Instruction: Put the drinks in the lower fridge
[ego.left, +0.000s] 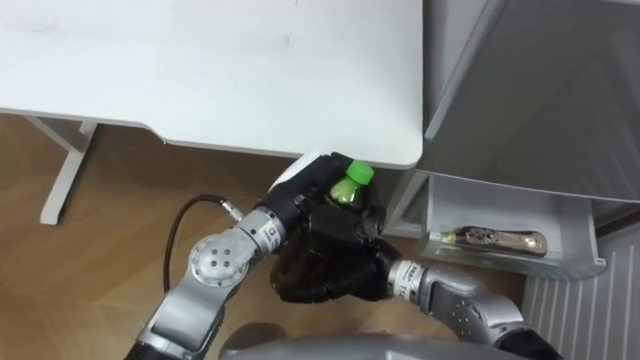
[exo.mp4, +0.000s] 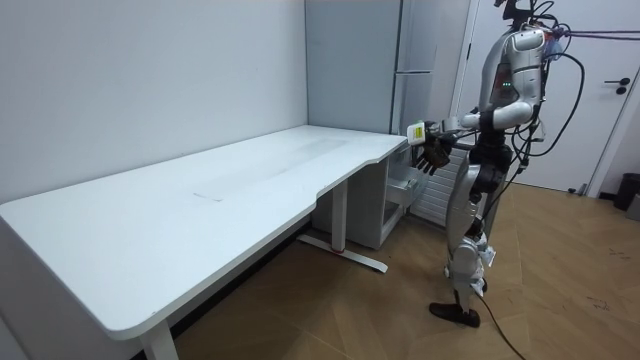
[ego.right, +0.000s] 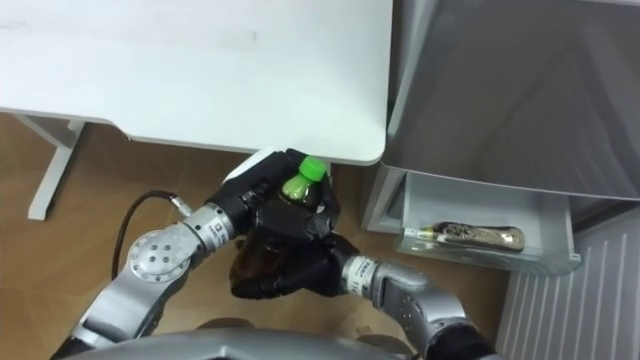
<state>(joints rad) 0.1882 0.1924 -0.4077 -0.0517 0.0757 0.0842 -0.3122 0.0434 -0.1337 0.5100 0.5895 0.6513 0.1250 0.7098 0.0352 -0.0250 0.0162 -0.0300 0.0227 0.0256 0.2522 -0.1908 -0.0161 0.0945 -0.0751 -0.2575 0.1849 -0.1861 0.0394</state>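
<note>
At 10 to 12 o'clock in the eye views lies the white desk (ego.left: 250, 80), its rounded corner just beyond the hands. The left hand (ego.left: 300, 205), entering from 7 o'clock, is curled round the green-capped bottle (ego.left: 349, 188), held upright before the chest with the cap just short of the desk edge. The right hand (ego.left: 345, 265), entering from 4 o'clock, is pressed in close beneath; whether it grips or merely supports cannot be told. At 1 o'clock stands the fridge (ego.left: 540, 80); at 3 o'clock its open lower drawer carries a second bottle (ego.left: 490, 238) lying on its side. Hazards assessed:

- The cap is likely to strike the desk corner if the load is raised or pushed forward before it swings right.
- With both hands crowded on one bottle, a release by either could drop it to the floor.
- The lying bottle occupies much of the drawer, so a drink set there may foul it or tip.
- The compartment is low, and reaching it probably demands a bend that tests balance.
</note>
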